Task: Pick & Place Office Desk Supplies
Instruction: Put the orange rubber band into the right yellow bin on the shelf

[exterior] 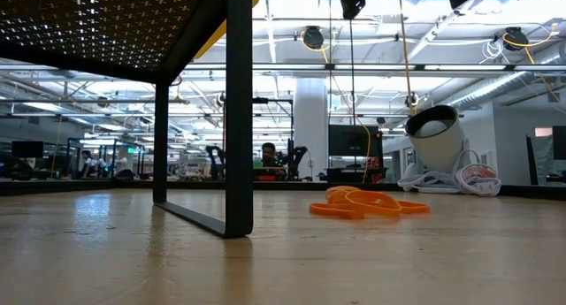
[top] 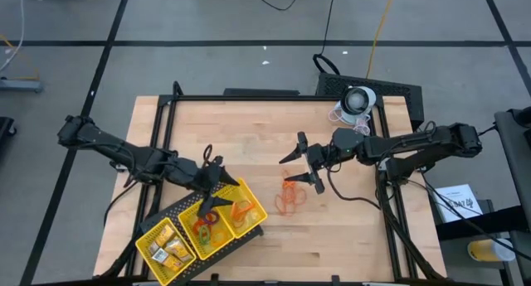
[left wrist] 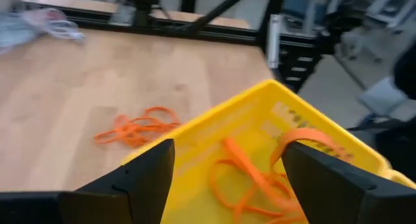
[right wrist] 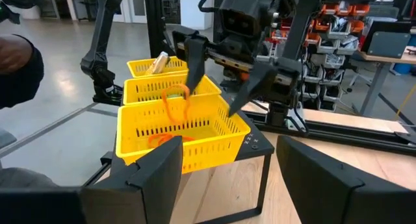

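A loose pile of orange rubber bands [top: 290, 199] [exterior: 367, 203] [left wrist: 133, 130] lies on the wooden table. My right gripper [top: 300, 170] [right wrist: 229, 146] hovers open well above it, touching nothing. The yellow three-compartment tray [top: 184, 210] [right wrist: 195, 130] sits on a raised black stand. It holds yellow-gold blocks [top: 166, 249], coloured rings [top: 207, 228] and orange bands [top: 245, 211] [left wrist: 250, 178]. My left gripper [top: 214, 193] [left wrist: 227, 152] is open above the band compartment, with one orange band [right wrist: 172, 104] at a finger. My left gripper has its fingers apart, pointing down over the tray. An orange rubber band [left wrist: 309, 136] loops round the tip of one finger [right wrist: 192, 71] and hangs slack below it into the band compartment. It is not pinched between the two fingers.
A white round device [top: 358, 99] [exterior: 433, 133] with cables stands at the table's far right. Black frame rails [top: 166, 120] run along the table's left, far and right sides. The stand's black post [exterior: 239, 110] rises from the table near the pile. Bare wood lies between tray and pile.
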Robot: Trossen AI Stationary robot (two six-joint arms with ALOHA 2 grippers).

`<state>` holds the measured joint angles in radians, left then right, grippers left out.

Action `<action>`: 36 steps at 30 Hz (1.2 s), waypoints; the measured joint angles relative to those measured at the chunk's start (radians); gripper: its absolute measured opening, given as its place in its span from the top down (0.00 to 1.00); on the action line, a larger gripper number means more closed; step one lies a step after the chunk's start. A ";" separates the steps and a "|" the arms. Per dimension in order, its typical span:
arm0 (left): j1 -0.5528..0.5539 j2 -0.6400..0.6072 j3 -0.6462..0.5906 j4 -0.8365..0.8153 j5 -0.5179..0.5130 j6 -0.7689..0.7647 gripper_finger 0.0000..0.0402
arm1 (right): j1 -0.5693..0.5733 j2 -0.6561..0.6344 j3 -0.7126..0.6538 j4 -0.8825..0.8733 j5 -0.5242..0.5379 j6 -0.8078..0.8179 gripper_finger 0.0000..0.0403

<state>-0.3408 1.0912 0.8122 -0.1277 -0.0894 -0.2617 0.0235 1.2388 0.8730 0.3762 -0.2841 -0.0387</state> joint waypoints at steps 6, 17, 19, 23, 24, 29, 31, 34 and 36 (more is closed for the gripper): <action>0.000 0.003 0.140 -0.244 -0.079 0.019 0.30 | 0.000 0.000 0.000 0.007 0.001 -0.001 0.41; 0.002 0.141 0.366 -0.563 -0.033 0.017 0.33 | 0.000 0.000 0.000 0.006 0.002 -0.008 0.41; 0.002 0.152 0.374 -0.559 0.002 0.029 0.33 | 0.000 0.000 0.000 0.001 0.002 -0.008 0.41; 0.005 0.145 0.393 -0.602 0.082 0.098 0.33 | 0.000 -0.001 0.000 -0.045 0.002 0.000 0.41; 0.006 0.135 0.391 -0.616 0.085 0.122 0.33 | 0.000 -0.006 0.000 -0.070 0.003 0.002 0.41; -0.038 -0.030 0.350 -0.521 -0.025 0.198 0.33 | 0.000 -0.055 -0.001 -0.249 0.058 -0.014 0.41; -0.045 -0.111 0.311 -0.466 -0.046 0.229 0.33 | 0.005 -0.058 -0.001 -0.330 0.104 -0.014 0.41; -0.046 -0.230 0.196 -0.345 -0.061 0.289 0.33 | 0.019 -0.054 -0.036 -0.361 0.156 0.017 0.41; -0.040 -0.310 0.106 -0.252 -0.066 0.320 0.33 | 0.029 -0.041 -0.081 -0.333 0.180 0.044 0.41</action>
<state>-0.3809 0.7815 0.9187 -0.3793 -0.1558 0.0584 0.0521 1.1975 0.7916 0.0434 -0.1043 0.0049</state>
